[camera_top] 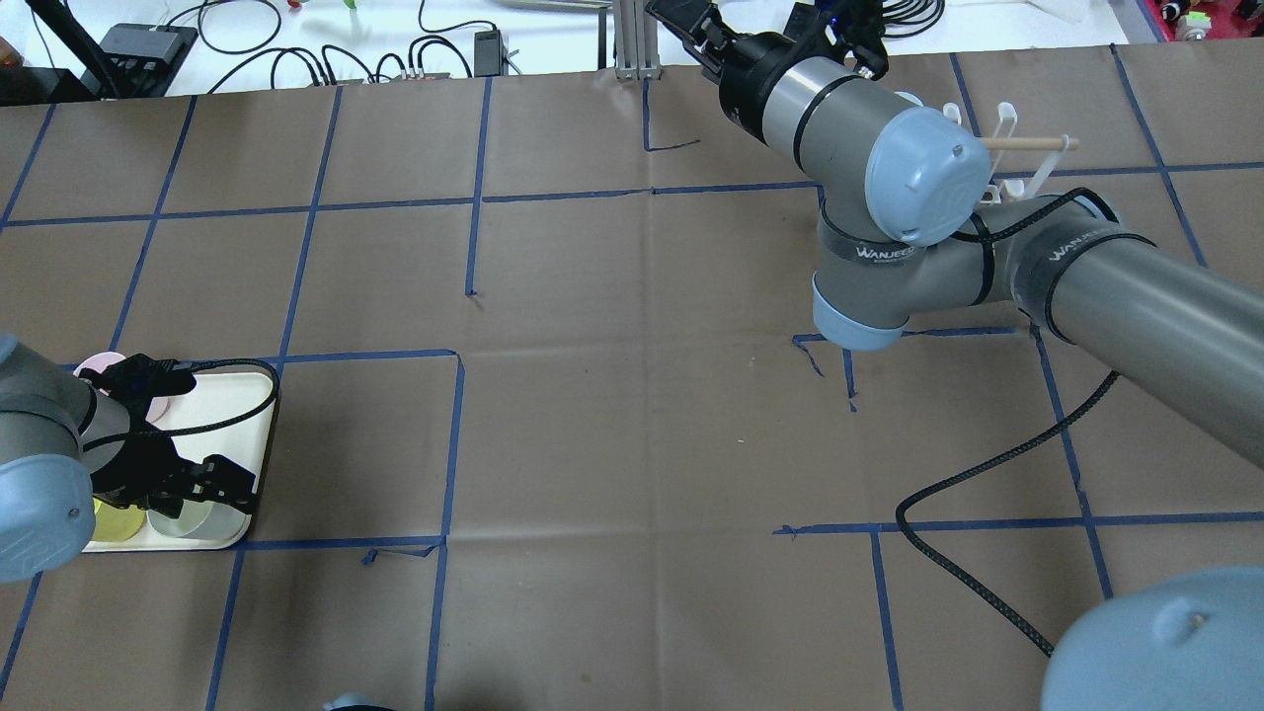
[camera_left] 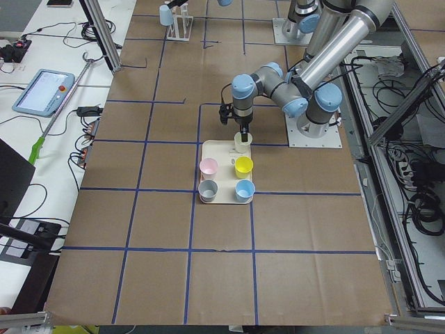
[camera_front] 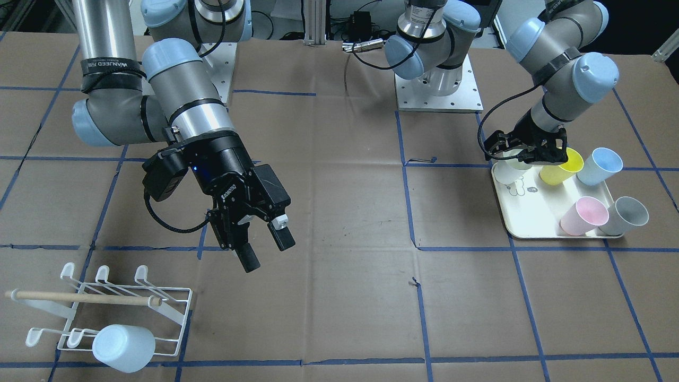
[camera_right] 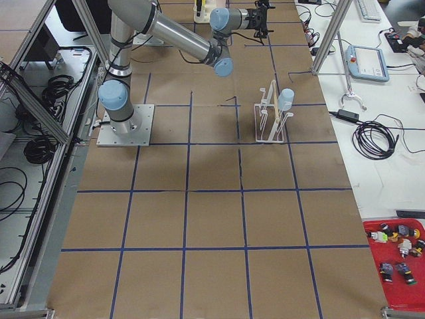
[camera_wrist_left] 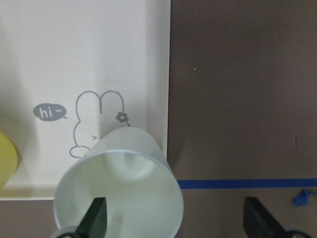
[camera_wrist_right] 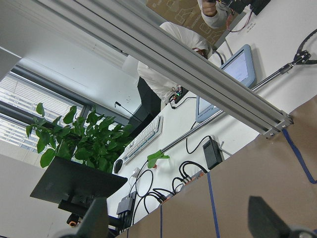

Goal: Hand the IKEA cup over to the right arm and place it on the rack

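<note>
Left gripper [camera_wrist_left: 177, 220] is down at the cream tray [camera_front: 530, 215], right side of the front view. It's spread wide & straddling the wall of the pale cup [camera_wrist_left: 124, 193]. On its wrist cam one finger [camera_wrist_left: 96, 220] sits inside the rim, the other well outside, over the brown table cover [camera_wrist_left: 237, 99]. No squeeze yet, so nothing's held. The cup stands upright at the tray's corner, right by the bunny drawing [camera_wrist_left: 96, 121], w/ the yellow cup [camera_front: 562, 165] just beside it. Blue cup [camera_front: 600, 165], pink cup [camera_front: 583, 215] & grey cup [camera_front: 628, 215] are on the tray too.

Mid-left of the front view, the right gripper [camera_front: 266, 252] hangs above bare table, fingers apart, empty. Its wrist cam looks off into the room, no cup in sight.

Rack [camera_front: 132, 288] is in the lower-left corner, wooden dowel [camera_front: 79, 297] across it. One light-blue cup [camera_front: 124, 347] is hung over a front prong, so one cup's racked by my read.

For this pale cup it's early days: approach looks done, grasp not closed. Left to do: pinch, lift off the tray, carry to mid-table, pass to the right gripper, then over to the rack & onto a free prong. The grippers are well apart, so the hand-off is a way off. Watch pt: the yellow cup is so close that the pinch or lift could nudge it.
</note>
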{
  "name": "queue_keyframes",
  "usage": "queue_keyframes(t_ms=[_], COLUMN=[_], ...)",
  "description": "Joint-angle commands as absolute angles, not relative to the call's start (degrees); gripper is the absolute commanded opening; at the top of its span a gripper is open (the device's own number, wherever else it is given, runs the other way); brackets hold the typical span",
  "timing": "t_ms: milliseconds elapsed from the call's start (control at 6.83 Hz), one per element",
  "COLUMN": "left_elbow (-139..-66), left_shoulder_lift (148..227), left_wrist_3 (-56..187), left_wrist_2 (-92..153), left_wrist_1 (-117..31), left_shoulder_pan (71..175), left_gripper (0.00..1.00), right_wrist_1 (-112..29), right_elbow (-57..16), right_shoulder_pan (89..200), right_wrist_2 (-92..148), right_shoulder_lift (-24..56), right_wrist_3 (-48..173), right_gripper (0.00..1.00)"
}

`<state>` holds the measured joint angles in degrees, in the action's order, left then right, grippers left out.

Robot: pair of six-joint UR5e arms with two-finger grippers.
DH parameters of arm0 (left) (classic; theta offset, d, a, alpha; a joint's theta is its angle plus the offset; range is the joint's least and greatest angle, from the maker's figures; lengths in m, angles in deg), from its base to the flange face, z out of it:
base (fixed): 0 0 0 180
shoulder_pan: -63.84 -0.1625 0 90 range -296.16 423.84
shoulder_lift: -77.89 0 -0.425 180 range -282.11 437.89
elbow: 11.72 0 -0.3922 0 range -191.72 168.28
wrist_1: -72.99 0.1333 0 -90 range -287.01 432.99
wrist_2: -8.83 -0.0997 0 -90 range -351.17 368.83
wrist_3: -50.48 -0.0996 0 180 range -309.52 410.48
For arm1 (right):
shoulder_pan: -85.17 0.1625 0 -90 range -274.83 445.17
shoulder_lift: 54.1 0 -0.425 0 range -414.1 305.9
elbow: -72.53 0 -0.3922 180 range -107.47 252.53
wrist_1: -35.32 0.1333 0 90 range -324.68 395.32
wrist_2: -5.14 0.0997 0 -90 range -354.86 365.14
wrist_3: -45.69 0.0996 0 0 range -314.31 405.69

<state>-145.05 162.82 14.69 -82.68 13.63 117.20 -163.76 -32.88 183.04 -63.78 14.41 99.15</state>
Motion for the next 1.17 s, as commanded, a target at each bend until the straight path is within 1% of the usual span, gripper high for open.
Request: queue_keyframes(t_ms=[0,147,293,586,879,1026], left_elbow=[-145.0,-145.0,-144.8,-143.3,-138.1,-134.0], left_shoulder_lift=[163.1,163.0,162.8,161.7,162.3,162.4], left_wrist_3=[14.4,14.5,14.6,14.4,15.0,15.5], left_wrist_2=[-83.7,-85.8,-86.2,-86.0,-84.9,-81.2], left_wrist_1=[13.7,13.7,13.7,13.7,11.9,8.9], left_shoulder_pan=[117.2,117.2,117.2,117.2,118.2,119.3], left_gripper=[0.35,0.05,0.0,0.0,0.0,0.0], right_wrist_1=[-163.8,-163.8,-163.8,-163.8,-163.8,-163.8], right_elbow=[-32.9,-32.9,-32.9,-32.9,-32.9,-32.9], right_shoulder_pan=[184.1,184.4,184.5,184.5,184.5,184.5], right_wrist_2=[-64.0,-64.4,-64.4,-64.4,-64.4,-64.4], right_shoulder_lift=[14.5,14.5,14.5,14.5,14.5,14.5], right_wrist_3=[99.5,101.7,102.2,102.2,102.2,102.2], right_gripper=[1.0,1.0,1.0,1.0,1.0,1.0])
